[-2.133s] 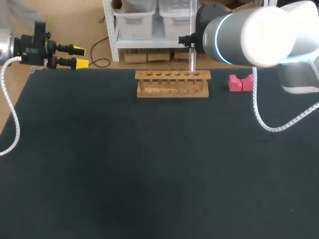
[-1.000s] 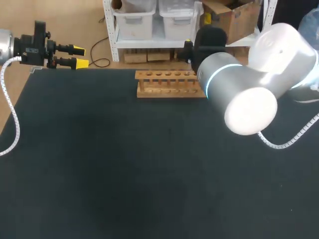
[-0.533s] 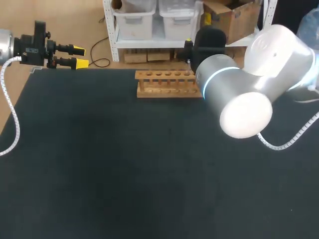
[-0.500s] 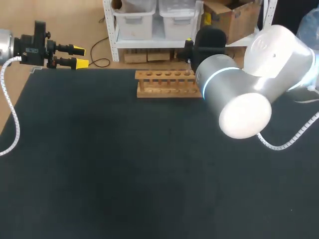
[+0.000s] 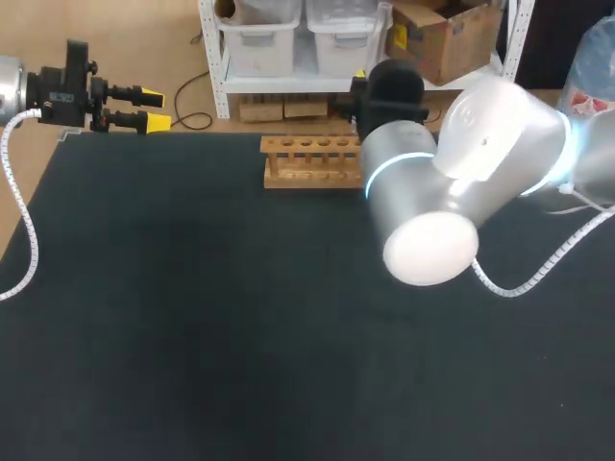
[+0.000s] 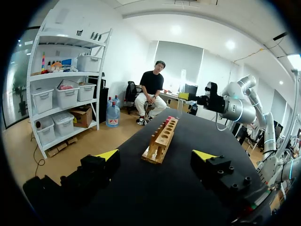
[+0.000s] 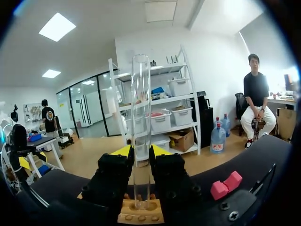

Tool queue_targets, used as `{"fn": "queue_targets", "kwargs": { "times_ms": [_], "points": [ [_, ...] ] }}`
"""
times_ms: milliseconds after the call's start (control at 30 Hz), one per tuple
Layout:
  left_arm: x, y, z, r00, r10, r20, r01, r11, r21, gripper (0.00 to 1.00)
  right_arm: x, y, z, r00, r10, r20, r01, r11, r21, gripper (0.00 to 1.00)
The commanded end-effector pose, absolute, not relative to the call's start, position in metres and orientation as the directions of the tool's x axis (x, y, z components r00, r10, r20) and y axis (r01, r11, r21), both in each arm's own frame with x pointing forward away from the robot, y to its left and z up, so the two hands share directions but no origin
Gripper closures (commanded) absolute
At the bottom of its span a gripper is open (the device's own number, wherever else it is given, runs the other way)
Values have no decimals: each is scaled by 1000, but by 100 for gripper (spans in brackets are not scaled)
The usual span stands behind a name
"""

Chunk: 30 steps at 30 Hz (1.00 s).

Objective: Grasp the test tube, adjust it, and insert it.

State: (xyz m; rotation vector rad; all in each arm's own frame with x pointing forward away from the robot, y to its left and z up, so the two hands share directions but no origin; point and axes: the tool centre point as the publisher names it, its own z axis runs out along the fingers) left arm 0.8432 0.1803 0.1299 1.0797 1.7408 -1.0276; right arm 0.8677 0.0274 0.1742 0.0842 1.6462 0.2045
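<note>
At the far left corner of the black table [image 5: 192,317], the left arm's end effector [image 5: 154,109] hangs level above the edge with its two yellow-tipped fingers spread apart and nothing between them. In its own wrist view the left end effector [image 6: 155,154] points down the length of the table, with the light wooden test-tube rack with a row of round holes [image 6: 162,140] lying well ahead of it.

That rack [image 5: 312,161] stands near the middle of the table's far edge, its right end hidden from the head camera by the large white-and-silver right arm [image 5: 452,182], which reaches in from the right.

The right wrist view shows the clear glass test tube [image 7: 140,132] standing upright, clamped from both sides by the right end effector [image 7: 140,150] (the yellow tips press on the tube's lower part). The tube's rounded lower end is still in the air above the rack [image 7: 141,213], clear of its holes.

A small red notched block [image 7: 225,184] lies on the table to the right of the rack, apart from it.
</note>
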Motion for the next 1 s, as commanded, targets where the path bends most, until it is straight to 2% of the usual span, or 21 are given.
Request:
{"fn": "queue_targets", "kwargs": {
  "times_ms": [33, 1000],
  "points": [
    [843, 181, 129, -288, 255, -923, 932, 296, -209, 0, 874, 25, 166, 221, 200, -955, -142, 975, 171, 100],
    [843, 181, 129, -288, 255, -923, 932, 296, -209, 0, 878, 9, 156, 174, 140, -975, -182, 977, 108, 100]
  ]
}}
